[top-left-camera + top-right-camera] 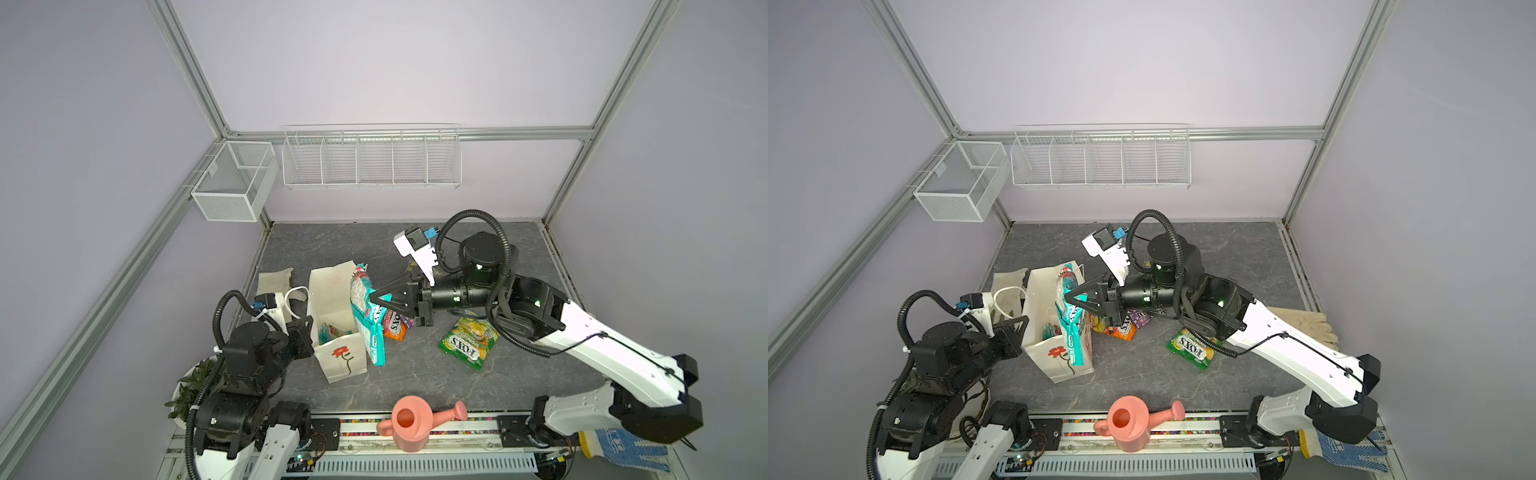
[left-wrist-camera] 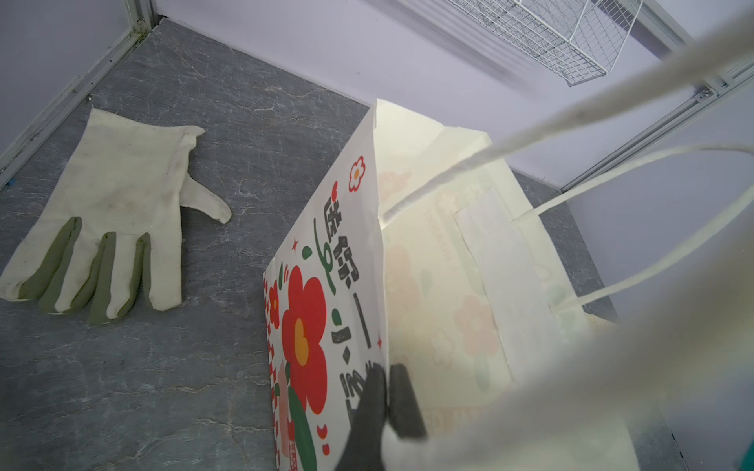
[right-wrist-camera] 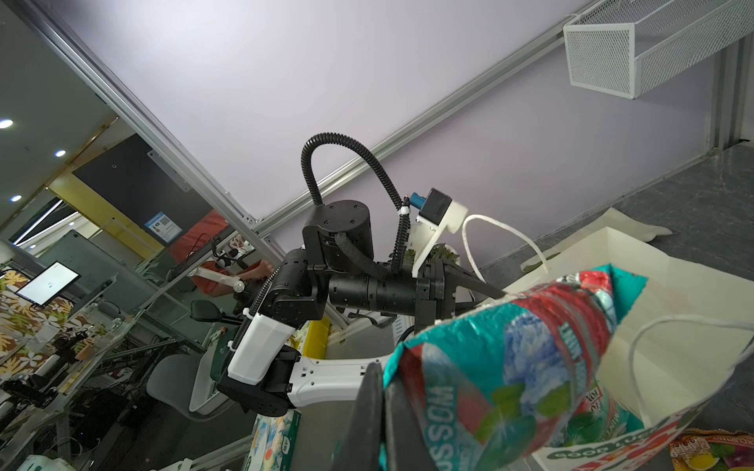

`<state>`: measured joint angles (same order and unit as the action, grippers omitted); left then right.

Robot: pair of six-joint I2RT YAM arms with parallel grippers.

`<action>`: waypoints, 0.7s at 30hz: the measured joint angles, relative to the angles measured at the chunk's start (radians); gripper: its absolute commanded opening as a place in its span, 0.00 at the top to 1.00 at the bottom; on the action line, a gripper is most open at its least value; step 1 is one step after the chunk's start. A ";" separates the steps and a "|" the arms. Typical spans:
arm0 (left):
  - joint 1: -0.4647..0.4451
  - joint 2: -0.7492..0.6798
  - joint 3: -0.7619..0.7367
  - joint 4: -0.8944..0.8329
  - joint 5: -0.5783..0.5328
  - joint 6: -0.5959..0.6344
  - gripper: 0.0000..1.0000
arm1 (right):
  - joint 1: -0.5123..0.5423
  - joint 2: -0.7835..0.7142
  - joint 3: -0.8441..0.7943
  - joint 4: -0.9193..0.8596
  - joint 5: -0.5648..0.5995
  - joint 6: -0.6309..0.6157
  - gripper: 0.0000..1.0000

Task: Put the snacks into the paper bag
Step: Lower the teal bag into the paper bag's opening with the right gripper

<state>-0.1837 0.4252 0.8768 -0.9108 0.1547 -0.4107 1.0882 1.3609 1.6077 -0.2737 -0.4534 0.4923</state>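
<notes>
The cream paper bag (image 1: 338, 365) (image 1: 1054, 365) stands open left of centre, a red flower on its front. My left gripper (image 2: 387, 371) (image 1: 306, 321) is shut on the bag's left rim, one finger inside and one outside. My right gripper (image 3: 383, 377) (image 1: 372, 297) (image 1: 1068, 296) is shut on a teal-white pack (image 3: 510, 359) (image 1: 368, 328) and holds it at the bag's right rim, over the mouth. A packet (image 1: 330, 331) lies inside the bag. On the table lie an orange-purple FOX'S bag (image 1: 395, 327), a purple pack (image 1: 1140, 319) and a green-yellow FOX'S bag (image 1: 467, 341).
A pink watering can (image 1: 409, 424) stands at the front edge. A beige glove (image 2: 110, 228) (image 1: 274, 280) lies behind the bag and another pair (image 1: 1304, 322) at the right. A potted plant (image 1: 195, 382) sits by my left arm. Two wire baskets (image 1: 370, 158) (image 1: 232, 180) hang on the walls.
</notes>
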 measured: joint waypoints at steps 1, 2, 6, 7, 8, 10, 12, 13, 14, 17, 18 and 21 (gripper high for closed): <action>0.000 0.000 0.000 0.000 0.000 0.000 1.00 | 0.000 0.008 0.008 0.000 -0.001 0.000 0.93; 0.000 0.000 0.000 0.000 0.000 0.000 1.00 | 0.001 0.014 0.016 0.000 -0.002 -0.001 0.93; 0.000 0.000 0.000 0.000 0.000 0.000 1.00 | 0.001 0.038 0.034 -0.001 -0.005 -0.003 0.93; 0.000 0.000 0.000 0.000 0.000 0.000 1.00 | 0.001 0.044 0.037 0.000 -0.006 -0.003 0.93; 0.000 -0.001 0.000 0.000 0.000 0.000 1.00 | 0.001 0.050 0.042 -0.001 -0.007 -0.003 0.93; 0.000 -0.002 0.000 0.000 0.000 0.000 1.00 | 0.001 0.063 0.048 -0.001 -0.008 -0.003 0.93; 0.000 -0.002 0.000 0.000 0.000 0.000 1.00 | 0.001 0.073 0.053 -0.002 -0.008 -0.003 0.93; 0.000 -0.002 0.000 0.000 0.000 0.000 1.00 | 0.001 0.080 0.057 -0.003 -0.008 -0.003 0.93; 0.000 -0.002 0.000 0.000 0.000 0.000 1.00 | 0.001 0.088 0.061 -0.003 -0.009 -0.003 0.93; 0.000 -0.002 0.000 0.000 0.000 0.000 1.00 | 0.001 0.110 0.078 -0.005 -0.011 -0.003 0.93; 0.000 -0.003 0.000 0.000 0.000 0.000 1.00 | 0.001 0.115 0.082 -0.005 -0.012 -0.003 0.93; 0.000 -0.004 0.000 -0.001 0.000 0.000 1.00 | 0.001 0.132 0.096 -0.008 -0.012 -0.003 0.93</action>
<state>-0.1837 0.4213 0.8768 -0.9115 0.1547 -0.4107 1.0889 1.4933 1.7039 -0.2813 -0.4652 0.4892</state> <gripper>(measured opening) 0.047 0.071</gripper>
